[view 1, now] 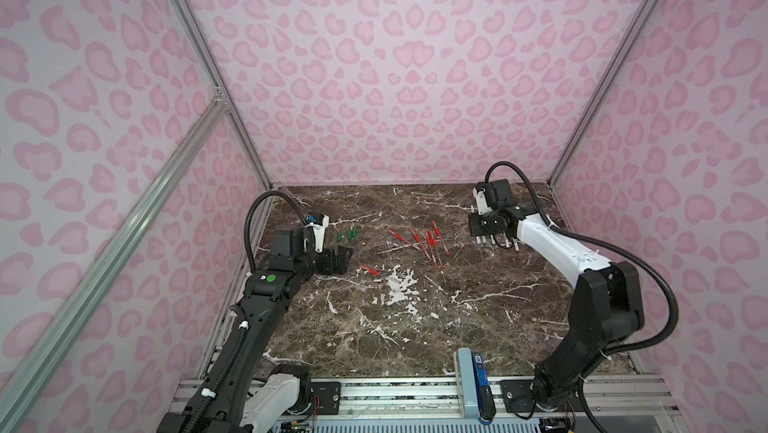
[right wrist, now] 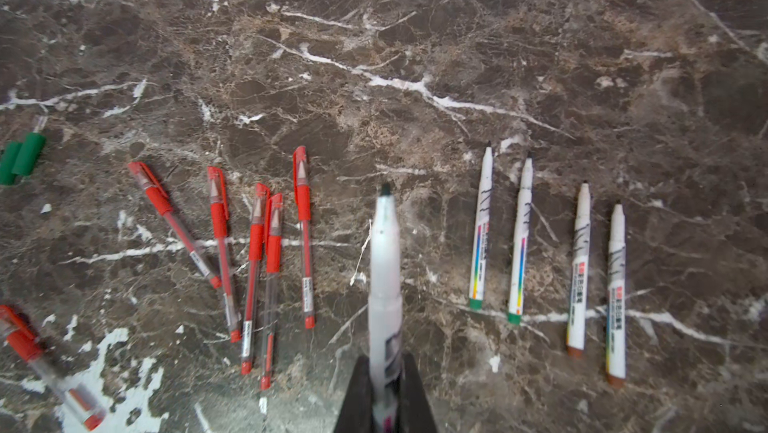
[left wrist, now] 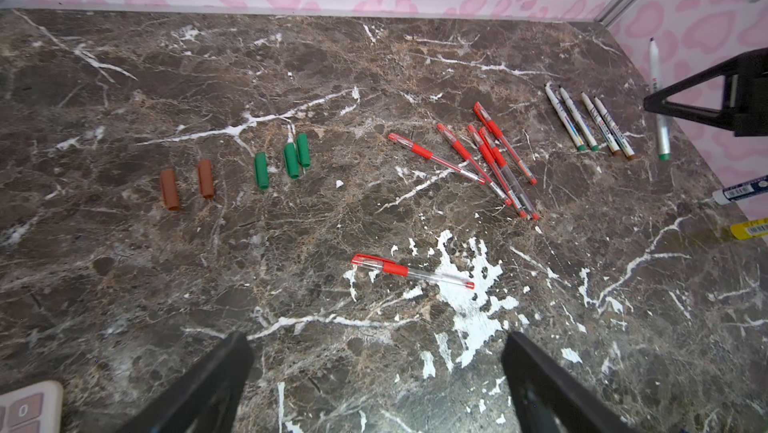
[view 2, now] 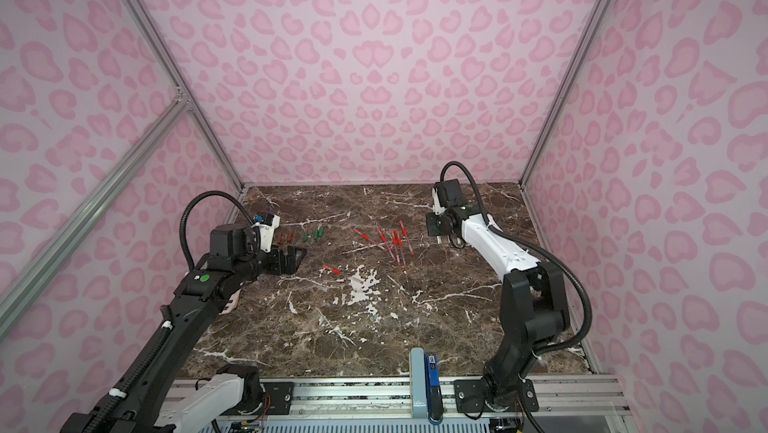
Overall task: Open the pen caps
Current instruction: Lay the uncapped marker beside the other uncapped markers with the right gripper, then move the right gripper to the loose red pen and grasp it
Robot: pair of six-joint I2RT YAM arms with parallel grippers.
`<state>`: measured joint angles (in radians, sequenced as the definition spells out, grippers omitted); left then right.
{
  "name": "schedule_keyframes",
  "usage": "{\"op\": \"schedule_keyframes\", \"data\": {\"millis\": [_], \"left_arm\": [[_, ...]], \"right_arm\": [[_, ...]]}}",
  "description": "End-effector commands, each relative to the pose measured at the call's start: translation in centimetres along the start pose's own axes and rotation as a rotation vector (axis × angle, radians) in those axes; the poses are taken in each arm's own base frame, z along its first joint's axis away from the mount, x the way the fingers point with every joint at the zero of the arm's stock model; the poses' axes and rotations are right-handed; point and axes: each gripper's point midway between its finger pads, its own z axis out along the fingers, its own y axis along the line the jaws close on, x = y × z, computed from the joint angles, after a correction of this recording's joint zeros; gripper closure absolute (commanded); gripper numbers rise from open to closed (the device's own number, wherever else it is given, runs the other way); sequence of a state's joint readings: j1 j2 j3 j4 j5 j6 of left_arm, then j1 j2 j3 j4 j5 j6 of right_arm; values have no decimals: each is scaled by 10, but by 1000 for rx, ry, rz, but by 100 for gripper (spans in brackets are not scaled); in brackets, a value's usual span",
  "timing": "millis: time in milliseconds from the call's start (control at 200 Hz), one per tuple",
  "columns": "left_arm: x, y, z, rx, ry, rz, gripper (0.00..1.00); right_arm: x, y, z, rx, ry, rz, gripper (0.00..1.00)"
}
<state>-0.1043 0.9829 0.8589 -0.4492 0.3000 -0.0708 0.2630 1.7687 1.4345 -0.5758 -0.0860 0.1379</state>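
One marble tabletop [view 1: 415, 327] carries everything. The left gripper [left wrist: 376, 341], jaws spread wide and empty, is the nearer arm to a lone capped red gel pen [left wrist: 411, 272] at its 3 o'clock in both top views. The pen's long axis runs 10-to-4 o'clock, cap end apparently toward that arm, with nothing between. The right gripper [right wrist: 384, 368] pinches an uncapped white marker [right wrist: 384, 252]; five capped red pens [right wrist: 256, 244] overlap at its 9 o'clock. Loose green caps [left wrist: 291, 160] and brown caps [left wrist: 169, 190] lie at the left gripper's 12 o'clock.
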Motion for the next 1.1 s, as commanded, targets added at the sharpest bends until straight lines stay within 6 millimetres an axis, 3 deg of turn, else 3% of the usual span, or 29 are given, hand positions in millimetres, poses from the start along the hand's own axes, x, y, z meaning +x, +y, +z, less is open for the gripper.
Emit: {"op": "schedule_keyframes", "data": {"millis": [0,120,320,505,605,630,900,1100], "left_arm": [[-15,-1,-6,31,-81,25,1],[-22,7,-11,3,-106,32,2],[-26,11,-15,-8,-125,22,2],[-27,13,-15,-12,-130,14,2],[-24,13,-14,-4,-123,14,2],[-25,13,-14,-6,-123,12,2],[-25,17,-14,-14,-126,-2,2],[-26,17,-15,-9,-130,-8,2]], "right_arm": [[-6,-12,17,24,54,-4,100],[-15,-20,44,18,79,35,100],[-14,-23,87,22,157,49,100],[-2,-28,119,42,221,63,98],[1,-35,123,68,239,66,97],[11,-37,133,74,268,70,97],[25,-44,146,85,303,83,93],[28,-43,143,85,304,87,76]]}}
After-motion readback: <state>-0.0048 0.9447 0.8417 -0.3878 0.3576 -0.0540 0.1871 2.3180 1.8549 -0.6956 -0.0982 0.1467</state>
